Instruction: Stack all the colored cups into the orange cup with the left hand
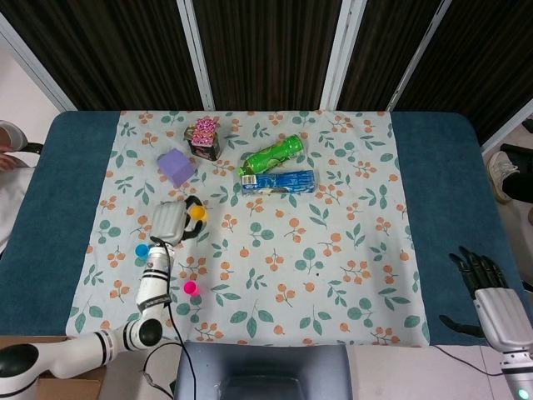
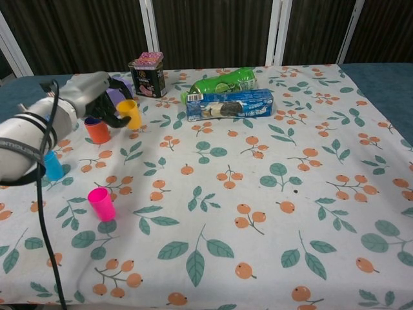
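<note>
My left hand point(image 2: 87, 95) pinches a yellow cup point(image 2: 129, 113) and holds it in the air, just right of the orange cup point(image 2: 98, 131). The orange cup stands upright with a dark purple cup nested inside. A blue cup point(image 2: 53, 165) and a pink cup point(image 2: 101, 204) stand nearer the front left. From the head view, the left hand point(image 1: 169, 222) covers the orange cup, with the yellow cup point(image 1: 198, 213) at its right side, the blue cup point(image 1: 141, 249) and the pink cup point(image 1: 190, 287) below. My right hand point(image 1: 490, 290) hangs off the table's right end, holding nothing.
Behind the cups sit a purple block point(image 1: 176, 167) and a decorated tin point(image 2: 146, 74). A green bottle point(image 2: 224, 82) and a blue biscuit packet point(image 2: 229, 104) lie at the middle back. The flowered cloth point(image 2: 271, 213) covers the table.
</note>
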### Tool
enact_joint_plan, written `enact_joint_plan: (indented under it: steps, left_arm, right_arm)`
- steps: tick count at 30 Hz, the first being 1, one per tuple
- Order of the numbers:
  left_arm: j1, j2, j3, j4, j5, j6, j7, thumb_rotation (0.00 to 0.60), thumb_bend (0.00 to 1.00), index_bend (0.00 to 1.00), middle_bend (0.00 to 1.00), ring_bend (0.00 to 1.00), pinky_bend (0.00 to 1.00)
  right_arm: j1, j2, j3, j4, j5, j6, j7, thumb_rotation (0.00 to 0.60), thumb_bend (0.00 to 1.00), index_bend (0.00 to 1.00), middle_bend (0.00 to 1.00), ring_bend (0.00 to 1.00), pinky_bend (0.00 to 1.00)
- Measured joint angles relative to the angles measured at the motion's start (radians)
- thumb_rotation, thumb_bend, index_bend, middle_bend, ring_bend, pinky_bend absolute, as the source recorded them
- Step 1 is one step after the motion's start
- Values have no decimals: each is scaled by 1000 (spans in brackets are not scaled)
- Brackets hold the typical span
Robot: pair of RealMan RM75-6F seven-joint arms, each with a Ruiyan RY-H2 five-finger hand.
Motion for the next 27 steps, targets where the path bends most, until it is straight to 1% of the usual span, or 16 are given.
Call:
enact_joint_plan:
  steps: [4,7,13,20,22,25,27]
  left_arm:
    - [8,58,-26,-24,-23,15,17,600,371,558,1000,1000,1000]
    - [18,86,-31,-26,-53,13,27,600,371,567,1000,1000,1000]
    - [28,87,-11,26,-71,-14,20,600,373,573,1000,1000,1000]
    - [22,65,9,77,-72,-36,10,600,377,566,1000,1000,1000]
    - [19,58,13,91,-72,-39,11,600,380,541,1000,1000,1000]
    - [18,53,16,107,-75,-47,9,600,381,459,1000,1000,1000]
    - [18,55,17,109,-83,-57,11,600,380,276,1000,1000,1000]
  right_arm:
    - [-1,1,0,1,0,1,0,600,154,0,0,0,0]
    - [-1,-1,0,0,1,1,-3,600,154,0,0,0,0]
    - [-3,-5,2,-1,4,5,-11,600,154,0,0,0,0]
    - [-2,-4,6,-1,10,2,-11,600,155,0,0,0,0]
    - [-2,-3,6,0,10,3,-8,600,154,0,0,0,0]
    - [-3,-2,6,0,9,5,-6,600,155,0,0,0,0]
    - [-4,-2,6,0,9,6,-5,600,155,0,0,0,0]
